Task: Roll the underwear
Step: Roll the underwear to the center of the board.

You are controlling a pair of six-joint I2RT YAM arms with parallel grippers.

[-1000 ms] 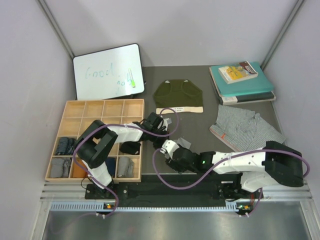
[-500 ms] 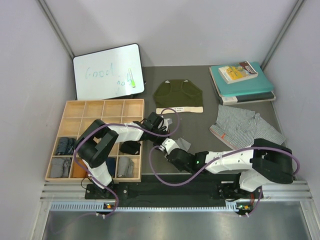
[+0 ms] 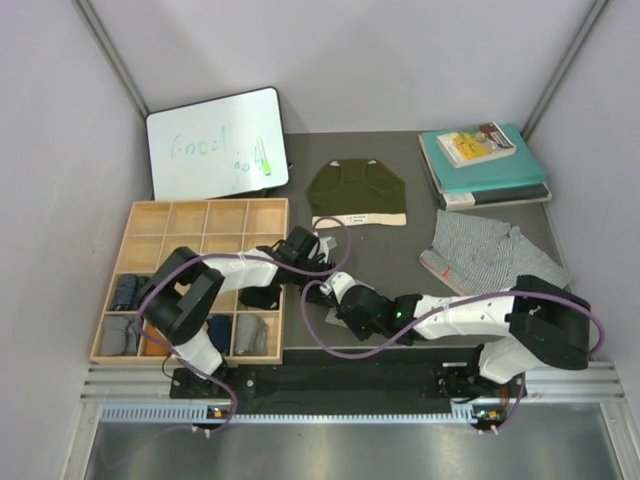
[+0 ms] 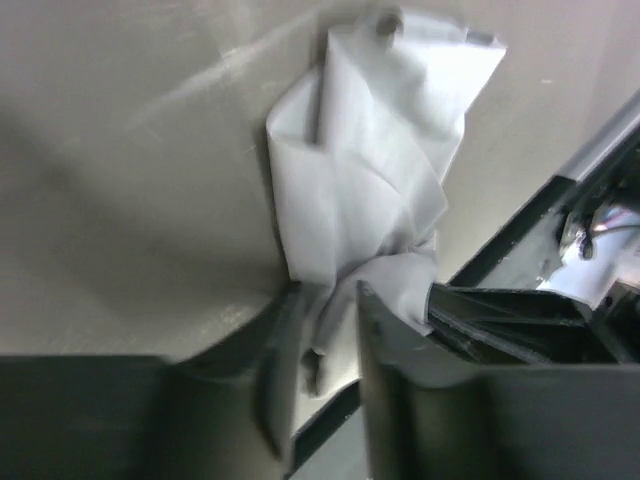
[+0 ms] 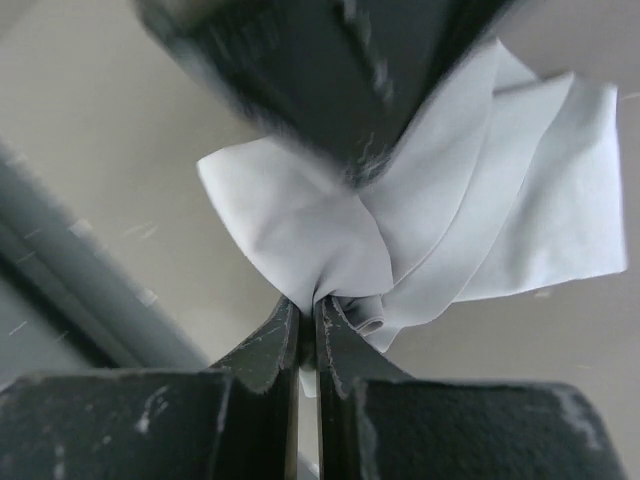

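The light grey underwear (image 4: 370, 170) lies bunched on the dark mat between my two grippers. My right gripper (image 5: 308, 320) is shut on a pinched fold of it (image 5: 330, 250). My left gripper (image 4: 325, 340) stands open, its jaws parted with a loose end of the grey cloth hanging between them. In the top view the two grippers meet near the mat's front left, left (image 3: 318, 258) and right (image 3: 338, 288), and they hide the grey cloth. The olive green underwear (image 3: 356, 192) lies flat at the back. The grey-and-white patterned underwear (image 3: 490, 255) lies crumpled at the right.
A wooden compartment tray (image 3: 190, 225) with rolled garments in its near cells sits left of the mat. A whiteboard (image 3: 215, 142) leans at the back left. Teal books (image 3: 485, 165) are stacked at the back right. Purple cables loop over both arms.
My right gripper shut on the grey cloth. The left gripper's jaws parted, loosening their hold on it.
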